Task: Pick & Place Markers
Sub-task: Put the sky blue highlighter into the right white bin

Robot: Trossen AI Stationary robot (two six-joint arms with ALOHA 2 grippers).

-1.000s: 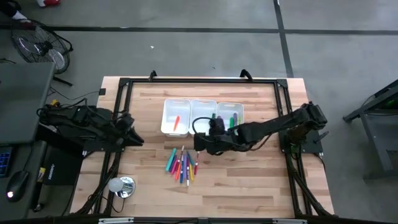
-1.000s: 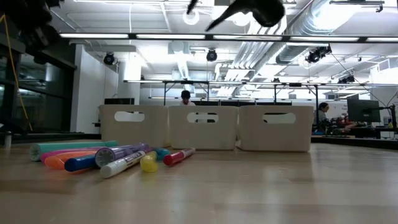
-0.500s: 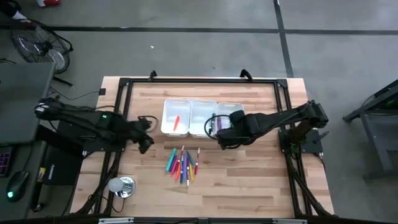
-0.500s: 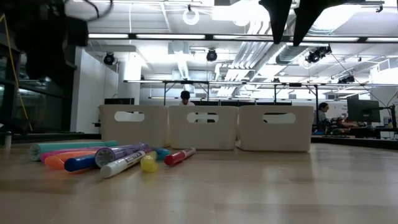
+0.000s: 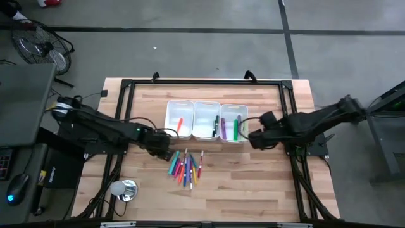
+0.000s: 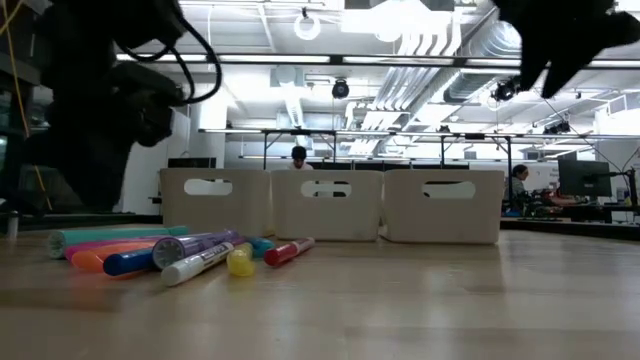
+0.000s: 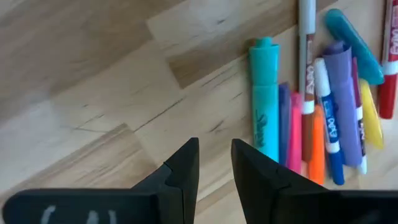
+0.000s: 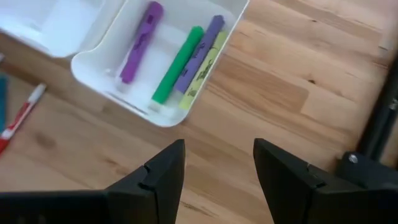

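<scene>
Several markers [image 5: 184, 167] in teal, pink, orange, blue, purple, yellow and red lie side by side on the wooden table; they also show in the low view [image 6: 160, 252]. My left gripper [image 5: 168, 147] hangs just left of the pile, pointing steeply down. It is open by a narrow gap [image 7: 214, 158] with only bare wood between the fingers, and the teal marker [image 7: 265, 106] lies beside them. My right gripper [image 5: 252, 139] is partly open [image 8: 217, 165] and holds nothing. It hovers right of the right bin [image 5: 233, 121], which holds purple, green and yellow markers [image 8: 180, 62].
Three white bins [image 5: 206, 119] stand in a row behind the pile; the left bin [image 5: 178, 118] holds an orange marker. A round metal object [image 5: 124, 189] lies near the table's front left. A black frame [image 5: 202, 82] runs round the table. Bare wood lies near and to the right of the pile.
My left gripper has swung from the table's left edge toward the marker pile, coming down and rolling about its own axis. My right gripper has drawn back from beside the pile, past the right bin, toward the table's right edge. The markers on the table have stayed still.
</scene>
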